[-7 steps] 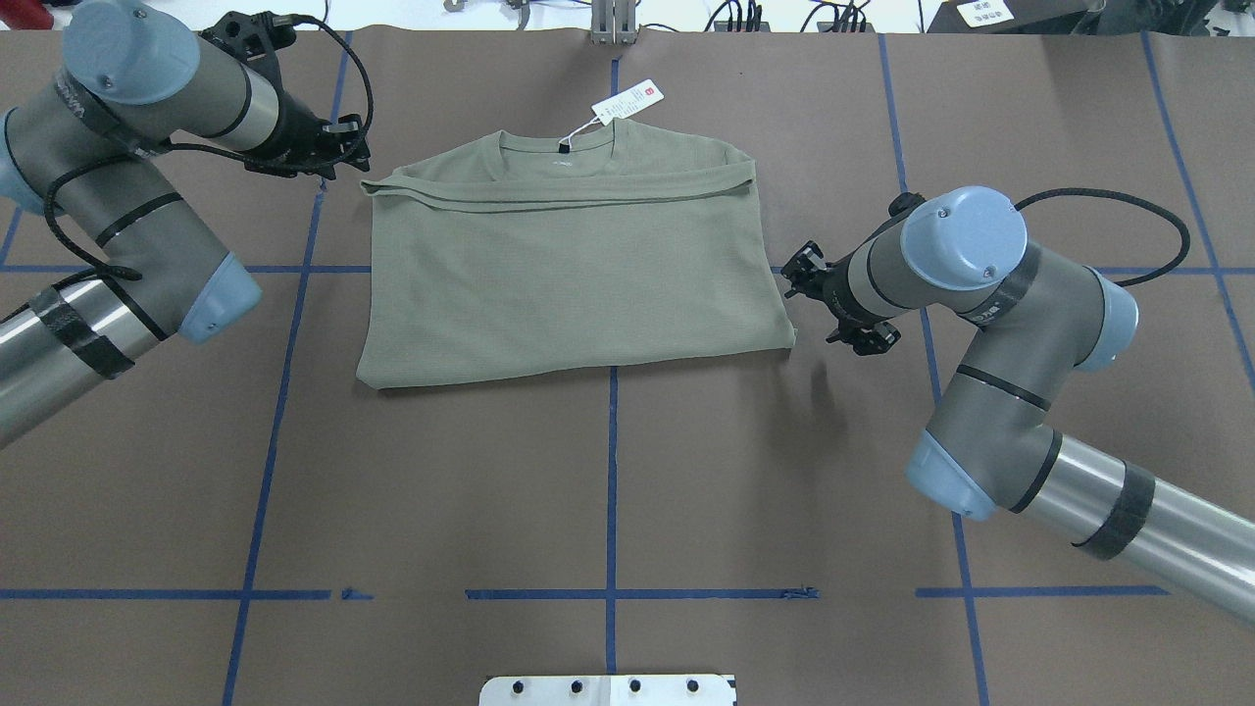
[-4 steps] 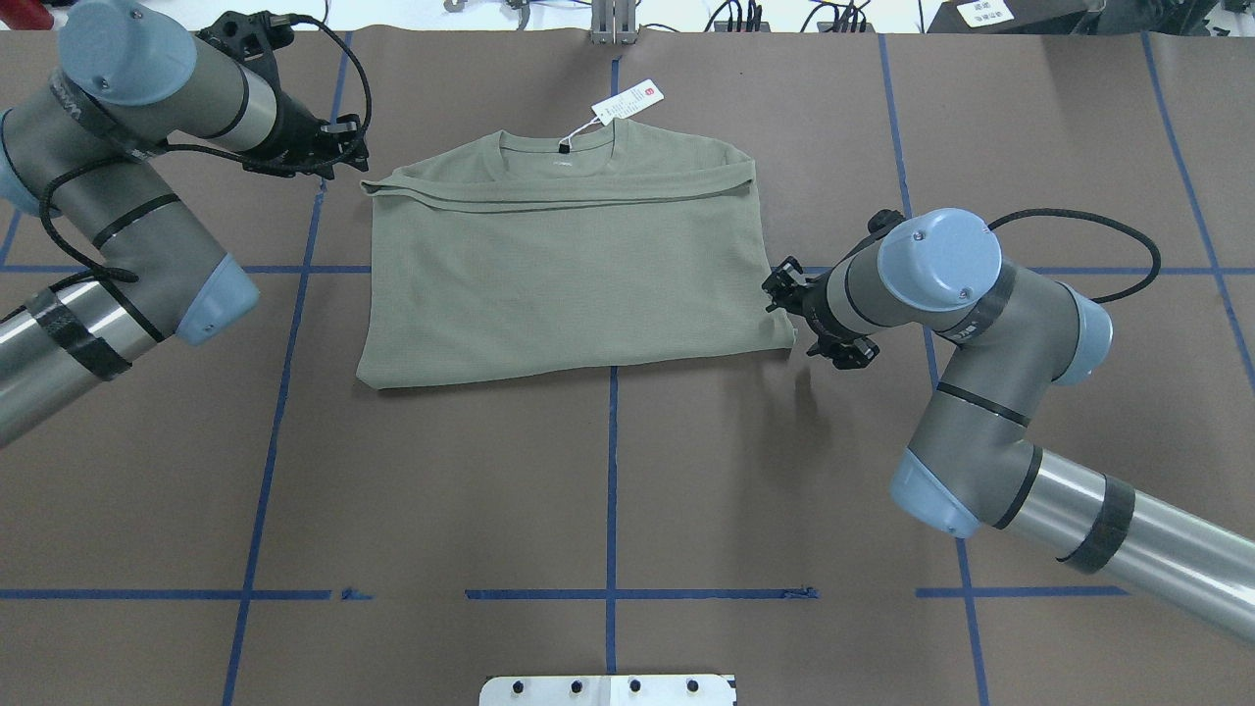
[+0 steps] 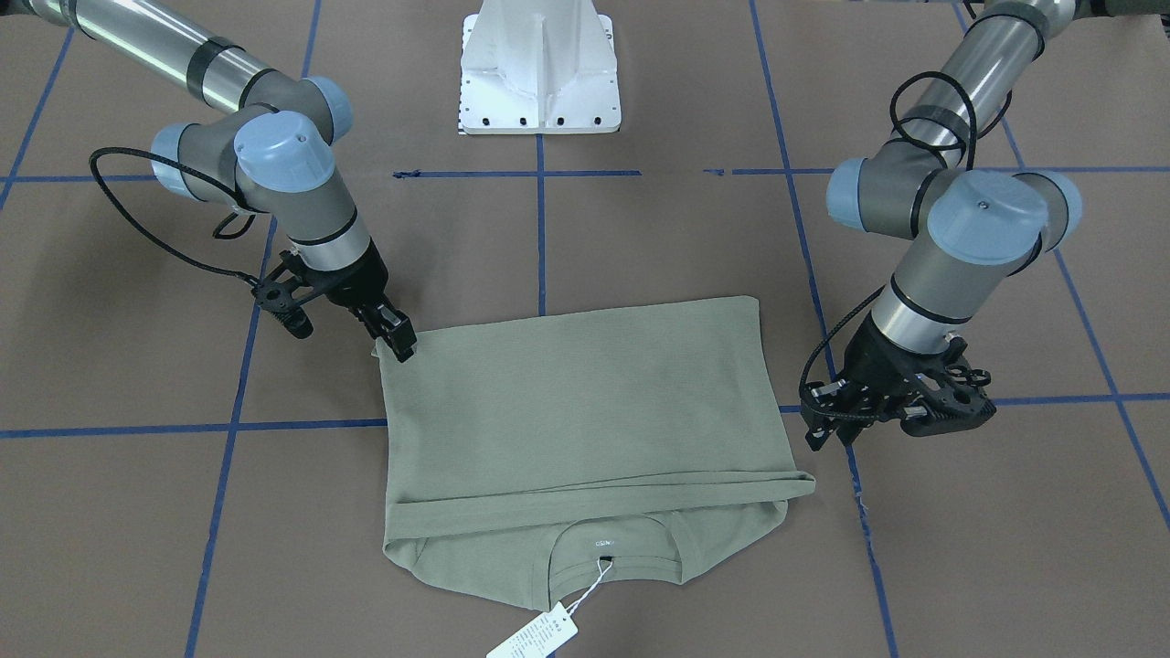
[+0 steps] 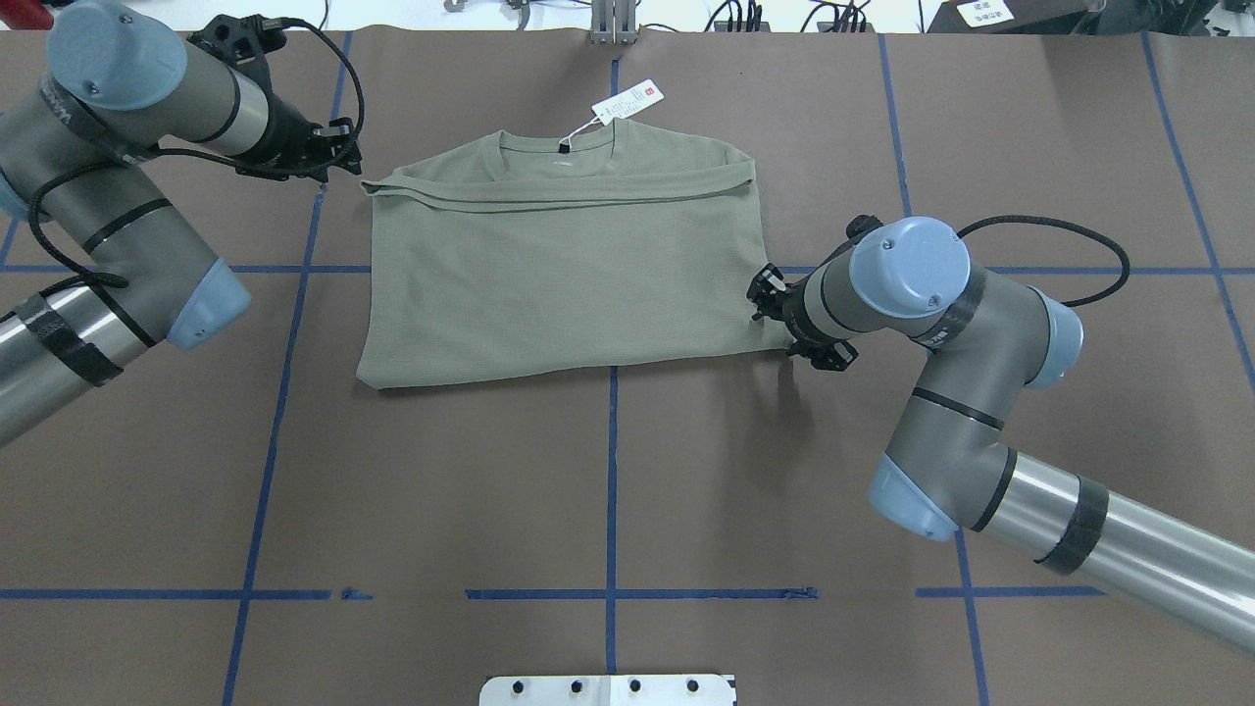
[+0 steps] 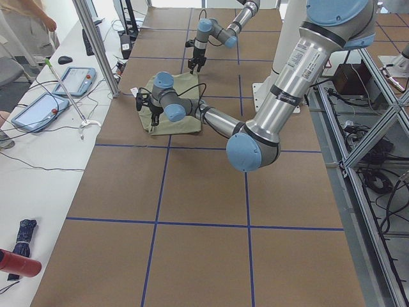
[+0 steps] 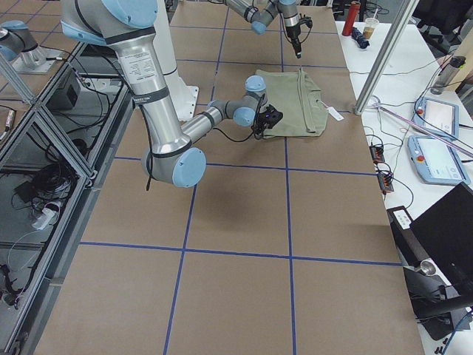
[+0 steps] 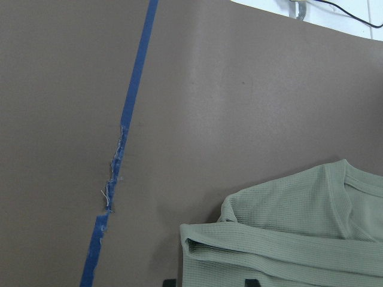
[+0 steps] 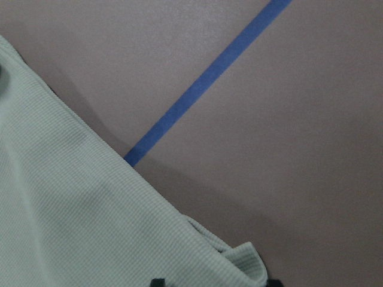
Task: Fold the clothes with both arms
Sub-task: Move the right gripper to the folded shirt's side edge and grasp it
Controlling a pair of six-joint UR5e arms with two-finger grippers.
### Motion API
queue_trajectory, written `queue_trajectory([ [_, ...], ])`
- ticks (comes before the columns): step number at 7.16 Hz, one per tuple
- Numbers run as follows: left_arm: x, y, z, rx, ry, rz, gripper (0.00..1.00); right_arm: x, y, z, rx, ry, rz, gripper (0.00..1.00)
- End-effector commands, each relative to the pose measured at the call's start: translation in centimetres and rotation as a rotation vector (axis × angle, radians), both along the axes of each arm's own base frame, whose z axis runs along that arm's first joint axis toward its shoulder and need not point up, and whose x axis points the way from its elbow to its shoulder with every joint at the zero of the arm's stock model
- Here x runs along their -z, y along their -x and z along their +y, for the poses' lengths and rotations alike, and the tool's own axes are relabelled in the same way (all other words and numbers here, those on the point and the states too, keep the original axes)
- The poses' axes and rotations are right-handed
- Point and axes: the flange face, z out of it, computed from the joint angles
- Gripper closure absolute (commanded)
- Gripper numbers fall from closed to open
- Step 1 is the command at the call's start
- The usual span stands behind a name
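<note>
Trailing off shirt (image 4: pixel 559 284): illegible hang tag (image 4: pixel 627 101)

Readable text: none; every mark is too small or blurred.
Hang tag (image 4: pixel 627 101): white paper at 12 o'clock of the shirt (image 4: pixel 569 284) in the overhead view. It carries a small red square mark in one corner and rows of fine print that cannot be read.
Chest logo (image 3: pixel 599 542): a short pale word just under the neckband; the letters cannot be made out.
Left arm (image 5: pixel 291 70): dark lettering runs along the silver tube, not legible.
Right arm (image 4: pixel 956 324): pale lettering on the wrist band, blurred.
White card (image 4: pixel 983 12): at 1 o'clock, beyond the far edge of the table (image 4: pixel 1029 118); its dark print is unreadable.
</note>
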Motion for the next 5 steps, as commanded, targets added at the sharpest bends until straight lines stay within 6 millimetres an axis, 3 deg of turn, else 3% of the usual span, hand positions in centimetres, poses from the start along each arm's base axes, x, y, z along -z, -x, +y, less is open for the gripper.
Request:
queue_trajectory([
  [1, 0.1, 0.1, 0.2, -0.001, -0.001, 0.001, 0.52, -0.3, 0.0, 0.3, 0.006, -0.001, 0.0, 1.0],
  [4, 0.0, 0.1, 0.2, -0.001, -0.001, 0.001, 0.53, 1.6, -1.8, 1.3, 0.007, -0.016, -0.035, 1.0],
  [5, 0.1, 0.0, 0.3, -0.004, -0.002, 0.003, 0.53, 0.8, -3.6, 3.5, 0.013, -0.011, -0.041, 1.0],
])
